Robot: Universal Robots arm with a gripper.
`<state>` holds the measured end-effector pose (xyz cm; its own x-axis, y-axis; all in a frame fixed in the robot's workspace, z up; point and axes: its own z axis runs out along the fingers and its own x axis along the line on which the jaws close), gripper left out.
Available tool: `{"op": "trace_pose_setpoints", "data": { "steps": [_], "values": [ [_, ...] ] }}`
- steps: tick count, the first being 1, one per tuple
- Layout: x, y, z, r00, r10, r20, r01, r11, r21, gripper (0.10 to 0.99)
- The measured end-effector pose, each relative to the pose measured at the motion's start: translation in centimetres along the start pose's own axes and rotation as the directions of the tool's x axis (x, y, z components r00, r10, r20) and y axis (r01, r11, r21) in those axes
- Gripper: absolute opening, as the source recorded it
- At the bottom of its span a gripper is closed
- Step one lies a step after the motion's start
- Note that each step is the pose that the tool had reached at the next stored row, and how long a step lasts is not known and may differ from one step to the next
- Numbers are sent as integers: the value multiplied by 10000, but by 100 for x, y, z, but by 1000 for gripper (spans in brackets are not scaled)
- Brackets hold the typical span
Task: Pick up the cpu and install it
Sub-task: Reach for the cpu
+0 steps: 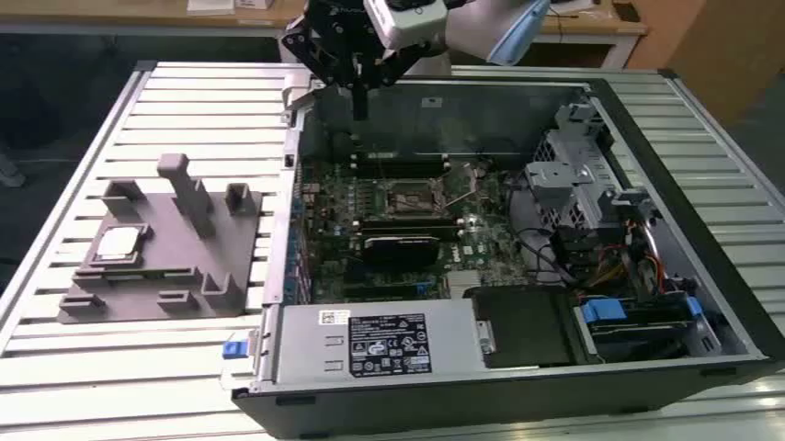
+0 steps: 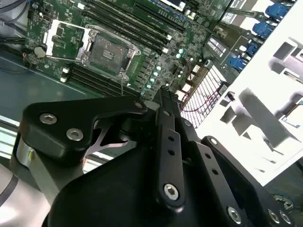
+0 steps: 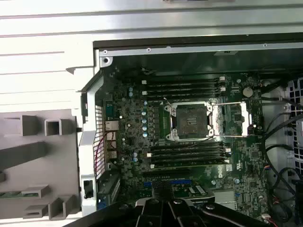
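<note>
Exterior view: jaws clenched, empty, above computer case; cpu lies on grey fixture.

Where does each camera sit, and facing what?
Exterior view: off the arm, raised, looking down into the open computer case; the hand hangs over its far wall.
First wrist view: on the arm, facing straight down at the motherboard; part of the hand shows.
Second wrist view: on the arm, slanting past the hand's linkage to the motherboard.
All three share the CPU socket.
</note>
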<state>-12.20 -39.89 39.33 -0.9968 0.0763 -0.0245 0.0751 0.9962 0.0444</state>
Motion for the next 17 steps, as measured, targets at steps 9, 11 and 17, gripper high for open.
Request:
{"op": "trace_pose_setpoints", "data": {
  "steps": [9,11,17],
  "values": [
    [18,-1,0,10000,0,1,0,10000,0,106],
    [26,-2,-1,10000,0,1,0,10000,0,106],
    [62,-5,-2,10000,-1,0,1,10000,0,106]
  ]
}}
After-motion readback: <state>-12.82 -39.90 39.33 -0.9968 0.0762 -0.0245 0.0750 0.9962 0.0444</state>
